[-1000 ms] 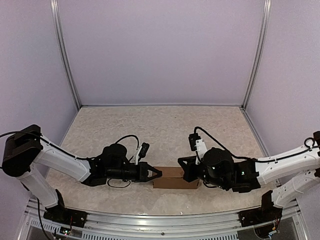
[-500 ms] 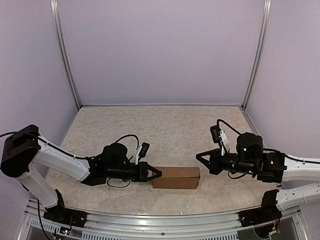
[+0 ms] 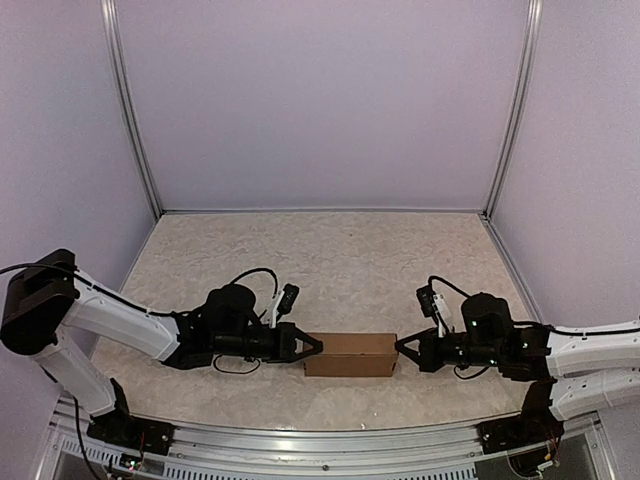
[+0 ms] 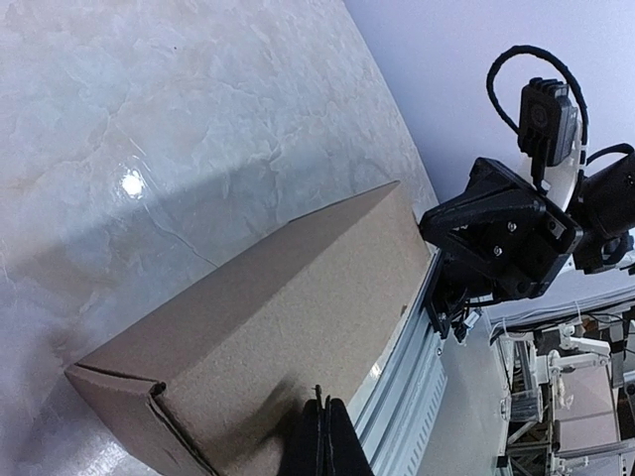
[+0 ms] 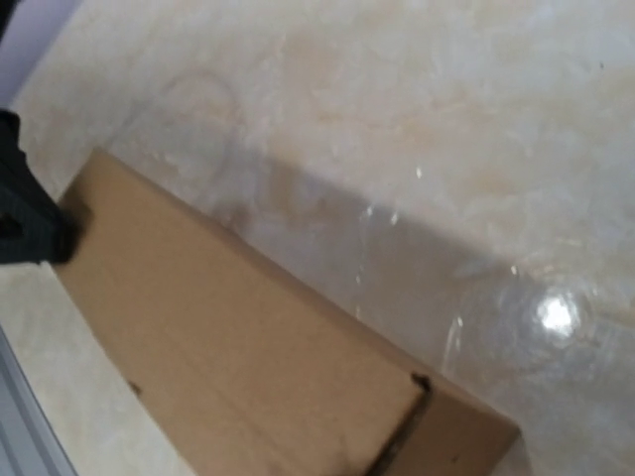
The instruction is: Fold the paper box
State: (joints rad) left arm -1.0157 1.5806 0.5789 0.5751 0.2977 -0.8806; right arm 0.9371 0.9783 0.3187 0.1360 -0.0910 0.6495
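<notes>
The paper box (image 3: 350,354) is a slim closed brown carton lying flat near the table's front edge, long side running left to right. My left gripper (image 3: 318,346) is shut, its tip against the box's left end. In the left wrist view the box (image 4: 268,327) fills the middle, with my shut left gripper (image 4: 324,412) resting on its near end. My right gripper (image 3: 401,346) is low and shut, its tip at the box's right end. The right wrist view shows the box (image 5: 228,337) close up, blurred, with none of that gripper's own fingers visible.
The marbled table (image 3: 330,260) is enclosed by lilac walls on three sides. An aluminium rail (image 3: 300,440) runs along the front edge, just below the box. The right gripper (image 4: 501,243) shows in the left wrist view past the box's far end.
The right arm drew back to the right off the box, then came down low with its tip at the box's right end. The left arm and the box stayed put.
</notes>
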